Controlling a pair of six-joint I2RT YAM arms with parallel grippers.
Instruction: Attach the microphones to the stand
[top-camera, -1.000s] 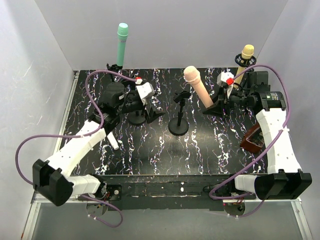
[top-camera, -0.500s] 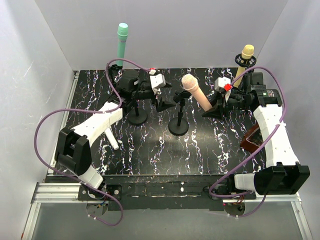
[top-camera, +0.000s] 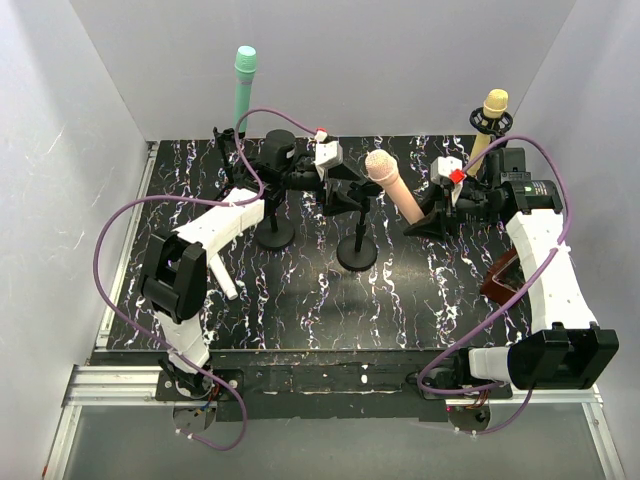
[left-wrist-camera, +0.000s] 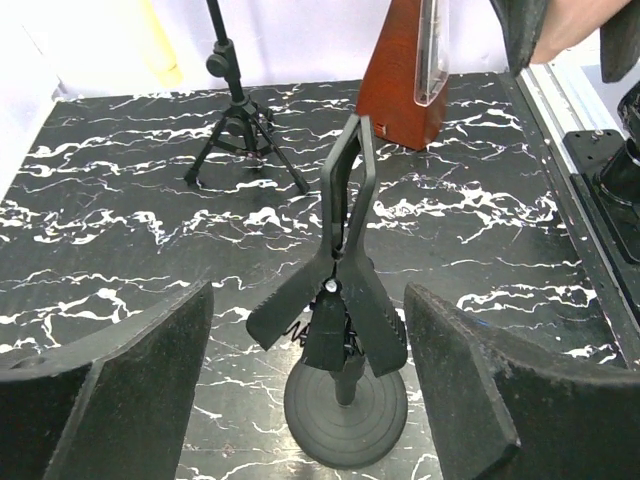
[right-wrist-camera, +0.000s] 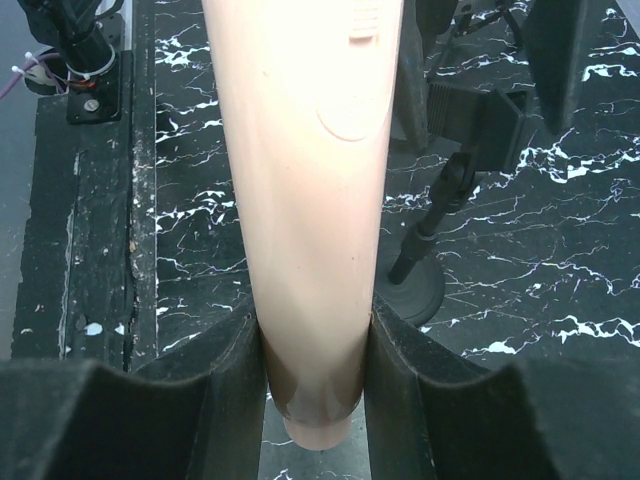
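Nearest me, the white microphone (top-camera: 228, 286) lay flat on the black marbled table (top-camera: 300, 310), left of centre. My left arm (top-camera: 215, 225) reached far and inward from its base, its gripper (left-wrist-camera: 310, 292) levelled at the middle stand (top-camera: 357, 248). The jaws stood wide apart, dark foam pads either side of the stand's black spring clip (left-wrist-camera: 345, 270) without touching it. My right arm (top-camera: 545, 260) ran up the right side past a brown wedge-shaped case (top-camera: 503, 280) and bent inward. Its gripper (right-wrist-camera: 315, 330) was clamped on the tail end of the smooth peach-pink microphone (right-wrist-camera: 310, 180), which slanted up and left, rounded head just right of that clip. Far left, the teal-green microphone (top-camera: 244, 85) stood upright on its stand; far right, the yellow-tan microphone (top-camera: 492, 108) sat in its holder.
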